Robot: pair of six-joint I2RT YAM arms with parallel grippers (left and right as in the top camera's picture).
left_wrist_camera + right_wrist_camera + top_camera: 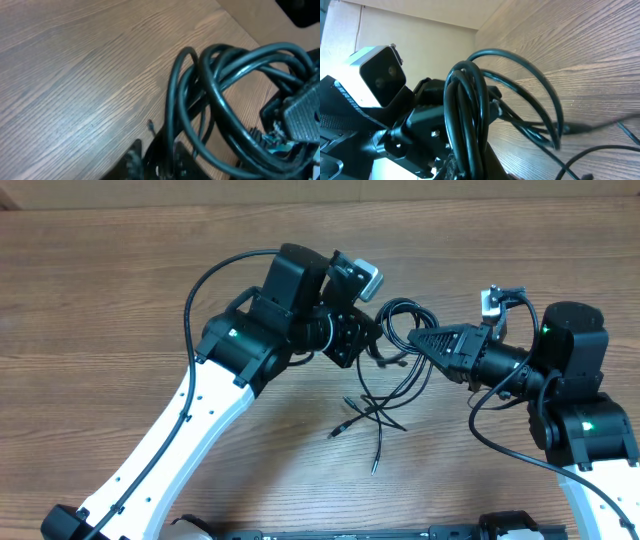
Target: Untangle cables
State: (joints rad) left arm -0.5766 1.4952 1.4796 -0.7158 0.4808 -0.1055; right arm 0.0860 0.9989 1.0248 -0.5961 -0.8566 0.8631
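Note:
The cables (pixel 400 320) are thin black cords looped in a small bundle between my two grippers, with loose strands and plug ends (pixel 368 420) hanging down above the wooden table. My left gripper (pixel 372 345) is at the bundle's left side; in the left wrist view a strand (pixel 172 100) runs down between its fingers (pixel 160 161), which are closing on it. My right gripper (pixel 418 340) is at the bundle's right side. In the right wrist view several loops (pixel 470 110) pass between its jaws (pixel 477 167), which are shut on them.
The wooden table (pixel 120 300) stretches wide to the left and far side. The left arm's camera housing (pixel 377 75) sits close in front of the right gripper. Each arm's own thick black wire (pixel 200 290) loops beside it.

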